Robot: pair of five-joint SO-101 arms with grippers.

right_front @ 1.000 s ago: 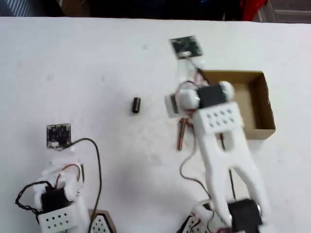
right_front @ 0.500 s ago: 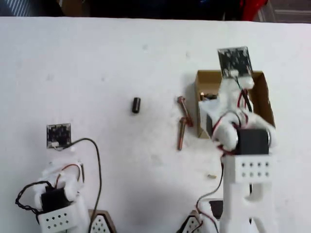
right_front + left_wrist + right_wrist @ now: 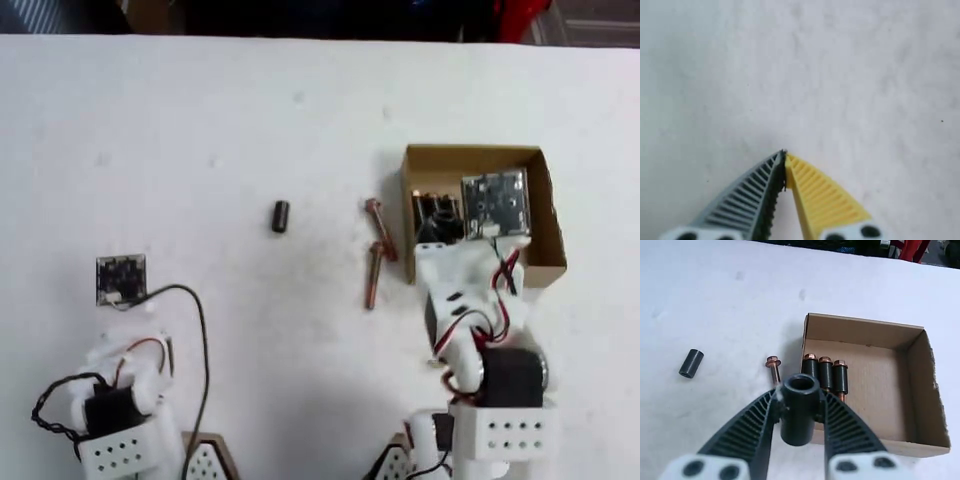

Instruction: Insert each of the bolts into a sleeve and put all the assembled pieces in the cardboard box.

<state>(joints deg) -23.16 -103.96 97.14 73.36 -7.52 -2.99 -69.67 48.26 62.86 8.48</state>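
My right gripper (image 3: pixel 799 396) is shut on a black sleeve (image 3: pixel 799 422), held upright just in front of the cardboard box (image 3: pixel 875 382). Three assembled pieces (image 3: pixel 825 372) lie side by side against the box's left wall. A copper bolt (image 3: pixel 773 367) lies on the table beside the box, partly hidden by a finger. In the high view two bolts (image 3: pixel 375 213) (image 3: pixel 372 278) lie left of the box (image 3: pixel 475 155), and a loose black sleeve (image 3: pixel 281 216) lies farther left. My left gripper (image 3: pixel 785 156) is shut on nothing above bare table, with its arm (image 3: pixel 118 405) at the near left.
The right arm (image 3: pixel 480 310) stands at the box's near side, its wrist over the box's near-left part. The white table (image 3: pixel 200 120) is bare to the left and far side. A black cable (image 3: pixel 200 330) loops beside the left arm.
The right arm swung from above the bolts over to the box, then drew back toward the near edge. The left arm, the bolts and the loose sleeve stayed put.
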